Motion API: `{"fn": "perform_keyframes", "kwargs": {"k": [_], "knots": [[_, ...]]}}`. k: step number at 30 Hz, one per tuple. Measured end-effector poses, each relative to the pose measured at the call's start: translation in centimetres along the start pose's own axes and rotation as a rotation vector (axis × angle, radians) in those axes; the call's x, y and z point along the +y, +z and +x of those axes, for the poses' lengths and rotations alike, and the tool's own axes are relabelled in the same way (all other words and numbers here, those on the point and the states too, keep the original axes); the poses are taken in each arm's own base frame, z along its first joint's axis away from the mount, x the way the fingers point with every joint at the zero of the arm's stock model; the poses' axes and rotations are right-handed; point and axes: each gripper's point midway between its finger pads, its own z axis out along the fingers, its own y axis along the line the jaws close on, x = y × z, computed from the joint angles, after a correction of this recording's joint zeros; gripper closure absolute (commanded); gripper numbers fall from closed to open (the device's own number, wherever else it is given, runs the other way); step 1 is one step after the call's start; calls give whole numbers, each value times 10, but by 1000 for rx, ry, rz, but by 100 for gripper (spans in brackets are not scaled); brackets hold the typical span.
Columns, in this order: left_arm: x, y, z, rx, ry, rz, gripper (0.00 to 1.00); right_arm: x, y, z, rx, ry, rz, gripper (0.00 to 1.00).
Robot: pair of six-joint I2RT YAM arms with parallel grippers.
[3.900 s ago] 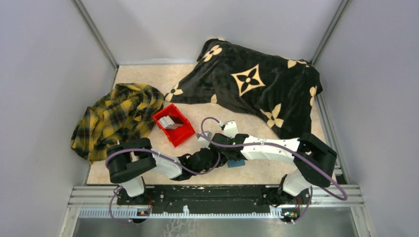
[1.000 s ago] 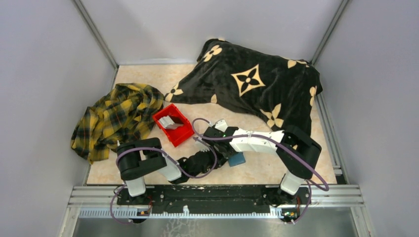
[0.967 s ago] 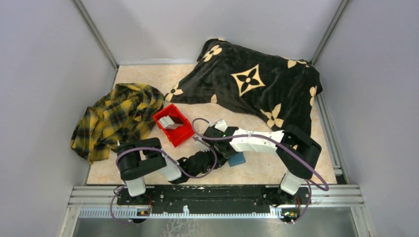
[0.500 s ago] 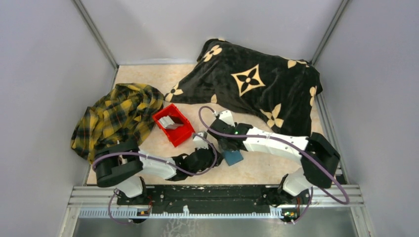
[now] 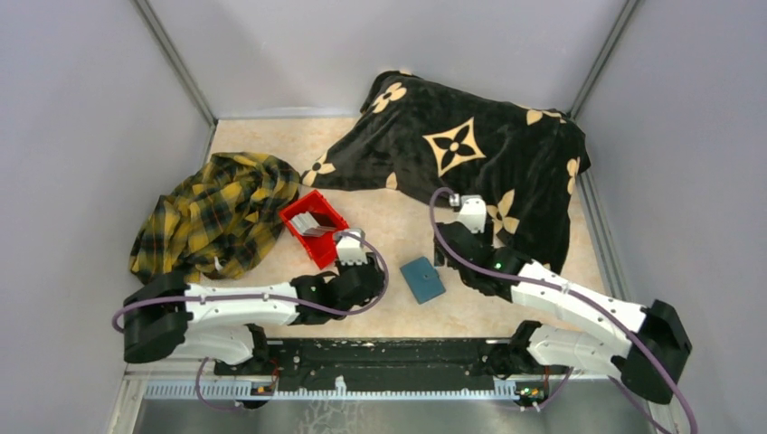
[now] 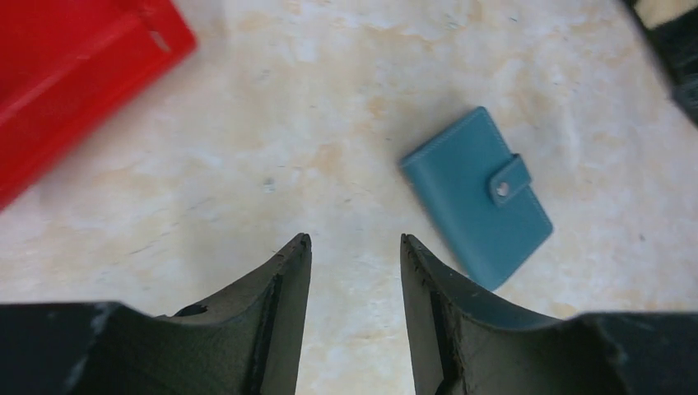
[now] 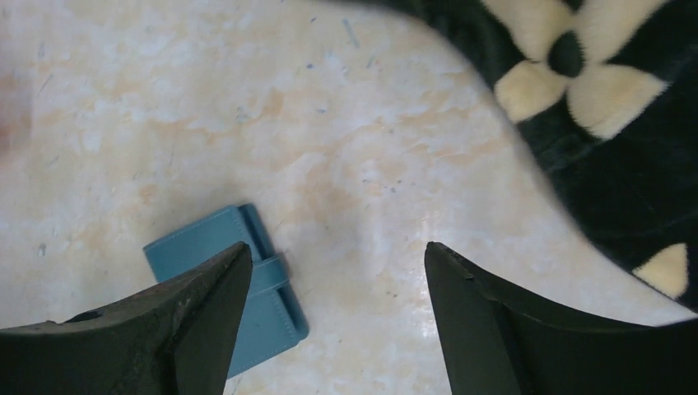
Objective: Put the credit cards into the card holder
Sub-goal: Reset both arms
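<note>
A: Teal leather lies bare now. The card holder [image 5: 422, 280] rests shut on the marbled beige bench [image 5: 271, 140], lower centre. A moment ago both arms crowded over it.
B: The fingers?
A: Left fingers [image 6: 284, 313] are partly apart, right fingers [image 7: 197, 321] spread wide, and both are empty.
B: The credit cards [image 5: 314, 223]?
A: In the red bin [image 5: 333, 246], seen only from above. The wrist views add the snapped strap. Grey walls, flowered black blanket [image 5: 470, 145] upper right, plaid cloth [image 5: 213, 212] left.

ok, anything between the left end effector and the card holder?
Nothing visible: only bare tabletop lies between the left end effector and the card holder, which lies flat and closed, clear of both arms.
</note>
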Motion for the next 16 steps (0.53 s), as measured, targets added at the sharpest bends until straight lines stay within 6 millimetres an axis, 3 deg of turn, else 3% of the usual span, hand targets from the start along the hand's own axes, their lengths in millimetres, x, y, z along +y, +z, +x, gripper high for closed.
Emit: {"fn": "perform_keyframes", "kwargs": {"k": [4, 8, 14, 16], "knots": [[24, -12, -13, -42, 16, -74, 43, -23, -2, -12, -75, 87, 50, 13], [55, -22, -19, -93, 18, -137, 37, -31, -2, -16, -103, 133, 93, 5], [82, -27, -21, -141, 26, -191, 23, -50, 7, 5, -56, 115, 241, 9], [85, -28, -22, -155, 28, -205, 16, -55, 10, 13, -30, 89, 275, 5]]}}
